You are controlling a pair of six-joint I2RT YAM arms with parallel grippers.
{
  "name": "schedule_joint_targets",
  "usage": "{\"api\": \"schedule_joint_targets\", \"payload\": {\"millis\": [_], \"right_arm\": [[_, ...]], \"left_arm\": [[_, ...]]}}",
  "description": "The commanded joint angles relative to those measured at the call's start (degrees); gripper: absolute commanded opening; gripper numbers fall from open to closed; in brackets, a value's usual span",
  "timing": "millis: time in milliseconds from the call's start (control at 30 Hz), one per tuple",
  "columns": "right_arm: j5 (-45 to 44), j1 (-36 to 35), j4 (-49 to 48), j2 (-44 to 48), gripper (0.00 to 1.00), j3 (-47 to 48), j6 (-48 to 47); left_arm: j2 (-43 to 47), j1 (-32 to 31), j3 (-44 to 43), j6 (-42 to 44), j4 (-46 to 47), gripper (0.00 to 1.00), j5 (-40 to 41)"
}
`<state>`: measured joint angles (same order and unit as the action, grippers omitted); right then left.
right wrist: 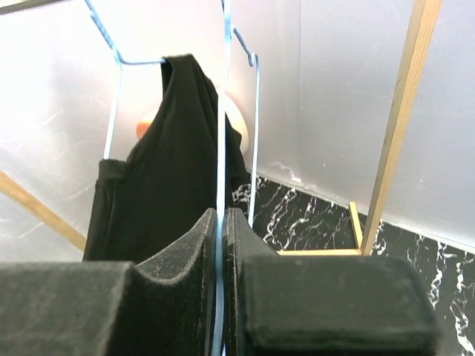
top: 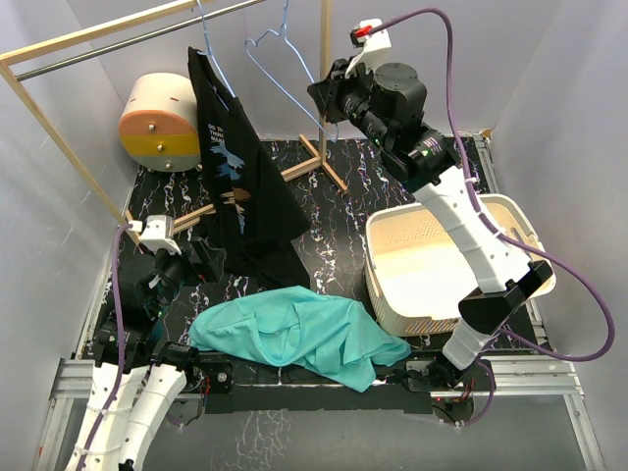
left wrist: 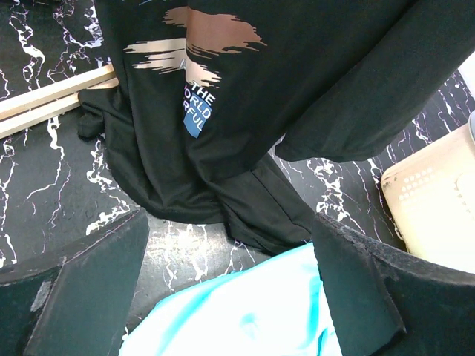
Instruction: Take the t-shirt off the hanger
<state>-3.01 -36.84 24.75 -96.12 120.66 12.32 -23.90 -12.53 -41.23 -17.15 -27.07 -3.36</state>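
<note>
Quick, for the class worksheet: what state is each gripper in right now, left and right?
Left gripper: open, holding nothing.
Right gripper: fingers closed on the light-blue wire hanger.

- The t-shirt: black, with tan brush strokes and a small blue patch of white lettering.
- The second shirt: plain turquoise.
- The table: black marble pattern, white veins.
- The basket: cream.
- The wire hanger: pale blue.
- The rack: light bare wood.
- The drum: cream, with orange and yellow bands.
- My right pincer: matte black.
</note>
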Motion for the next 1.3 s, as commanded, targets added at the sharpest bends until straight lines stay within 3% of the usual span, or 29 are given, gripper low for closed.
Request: {"api": "schedule_joint_targets", "payload": {"millis": [0, 233, 433, 767, 800, 933, 967, 1100, 1267], "right_arm": [[-1.47, 0.10, -10.41, 0.60, 0.08, 0.32, -1.07], [-2.76, 0.12, -15.75, -1.99, 0.08, -0.20, -1.92], [-1.73, 0.17, -12.70, -9.30, 0.08, 8.24, -2.25], [-1.31, 0.15, -11.38, -14.67, 0.09, 13.63, -1.80], [-0.99, 0.12, -10.58, -14.59, 0.17, 13.61, -1.77], [-0.27, 0.11, -9.75, -10.54, 0.73, 7.63, -1.69], [0.08, 0.15, -10.06, -7.83, 0.80, 4.99, -1.79], [3.40, 0.13, -10.08, 2.63, 0.82, -7.44, -1.65], [12.51, -0.13, -7.37, 16.48, 0.75, -24.41, -0.47]], "left_arm": [[0.08, -0.69, 0.16, 0.07, 0.26, 0.89, 0.87], [0.52, -0.92, 0.28, -0.08, 0.02, 0.88, 1.60], [0.61, -0.92, 0.27, -0.17, -0.09, 0.89, 2.09], [0.41, -0.95, 0.24, -0.23, -0.18, 0.88, 2.50], [0.43, -0.95, 0.23, -0.30, -0.24, 0.88, 2.62], [0.43, -0.97, 0.29, -0.26, -0.26, 0.88, 2.74], [0.43, -0.93, 0.28, -0.26, -0.26, 0.88, 2.74], [0.43, -0.93, 0.33, -0.26, -0.17, 0.88, 2.59], [0.52, -0.95, 0.45, -0.27, -0.19, 0.88, 2.73]]}}
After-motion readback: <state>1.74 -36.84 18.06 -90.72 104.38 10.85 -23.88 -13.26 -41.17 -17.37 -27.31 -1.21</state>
